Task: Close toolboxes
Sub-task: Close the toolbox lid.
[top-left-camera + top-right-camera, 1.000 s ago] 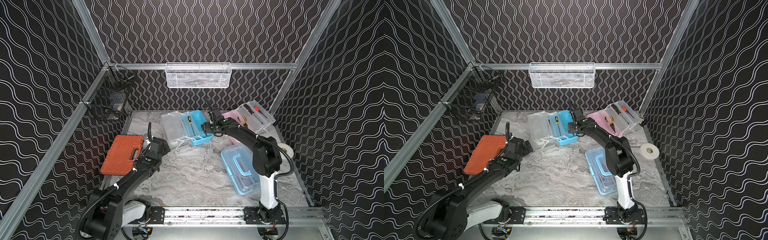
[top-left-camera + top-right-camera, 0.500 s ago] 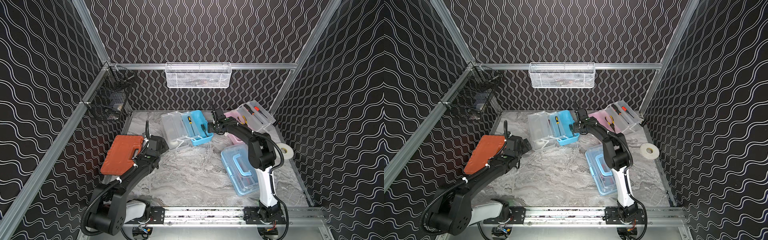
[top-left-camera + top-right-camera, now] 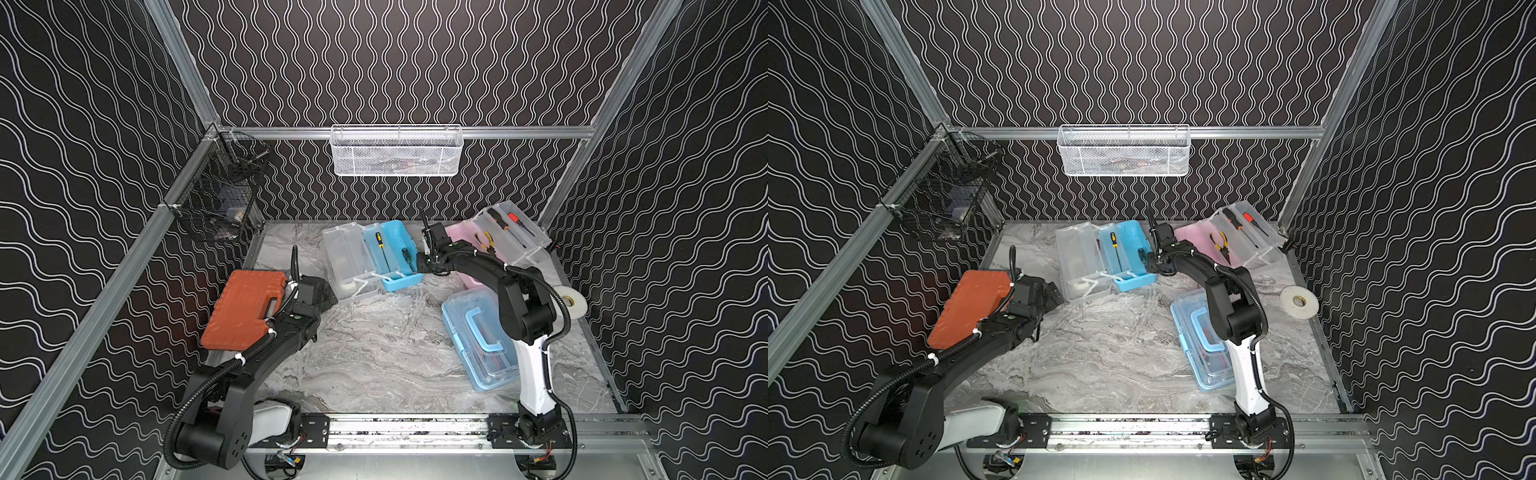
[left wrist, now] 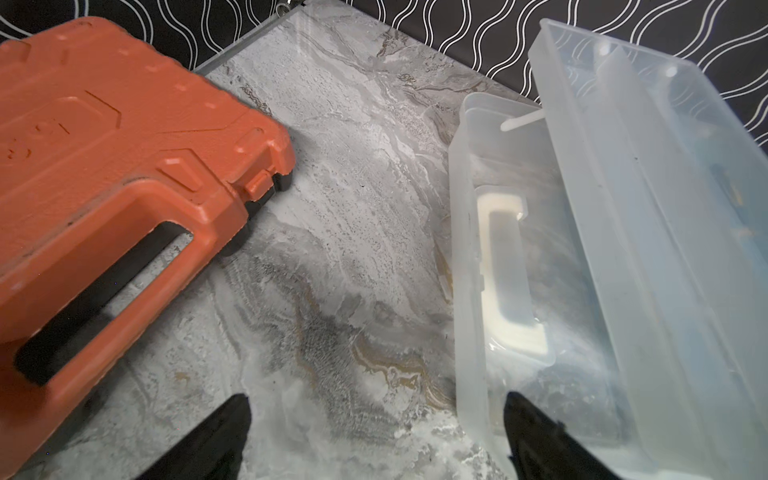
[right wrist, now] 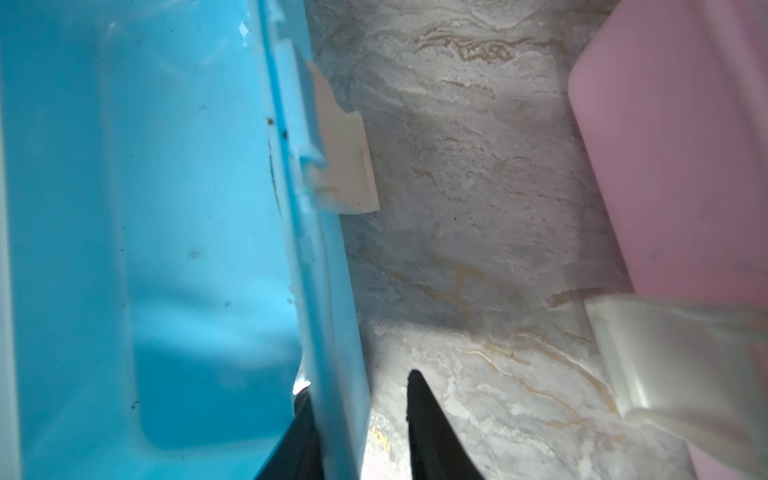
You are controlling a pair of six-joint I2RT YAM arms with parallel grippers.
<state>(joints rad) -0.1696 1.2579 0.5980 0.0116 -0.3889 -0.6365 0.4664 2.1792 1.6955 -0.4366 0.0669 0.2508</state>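
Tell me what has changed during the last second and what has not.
The right end effector narrowed its jaws around the side wall of the open blue toolbox, one finger inside, one outside; a firm pinch is not clear yet. The left end effector stays wide open beside the orange case, almost unmoved. No box has shifted: the pink toolbox is still open, the other blue toolbox closed.

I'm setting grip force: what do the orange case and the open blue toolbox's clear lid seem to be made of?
Orange case: likely hard moulded plastic, matte and grainy, with embossed ribs. Clear lid: probably thin plastic, smooth, slightly frosted; its white handle shows through the wall.
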